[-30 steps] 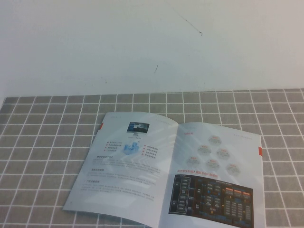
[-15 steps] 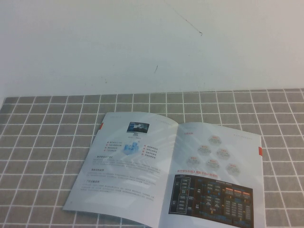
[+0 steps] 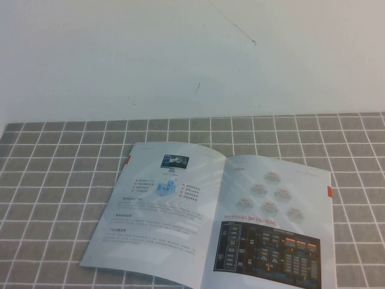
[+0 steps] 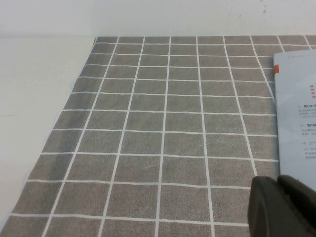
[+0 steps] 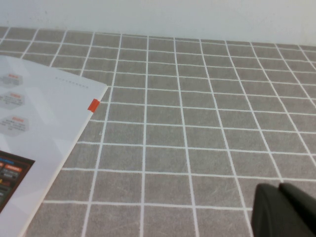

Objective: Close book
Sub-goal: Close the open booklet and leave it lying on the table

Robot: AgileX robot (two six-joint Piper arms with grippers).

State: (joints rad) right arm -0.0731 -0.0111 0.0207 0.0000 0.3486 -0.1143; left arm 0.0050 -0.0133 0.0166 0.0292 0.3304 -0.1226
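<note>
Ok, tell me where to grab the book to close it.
Take the left page's outer edge, coming from the left: the book lies open and that page seems bowed off the cloth. The left end effector sits beside that edge; the right end effector is beyond the right page.

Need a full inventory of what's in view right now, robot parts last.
Open glossy white booklet: 1, white pages with red edge tabs and a dark diagram, lying open on the cloth.
Grey white-grid tablecloth: 1, grey, under the booklet.
White backdrop surface: 1, white, beyond the cloth's far edge.
Left gripper: 1, black, over the cloth by the booklet's left page.
Right gripper: 1, black, over bare cloth right of the booklet.
</note>
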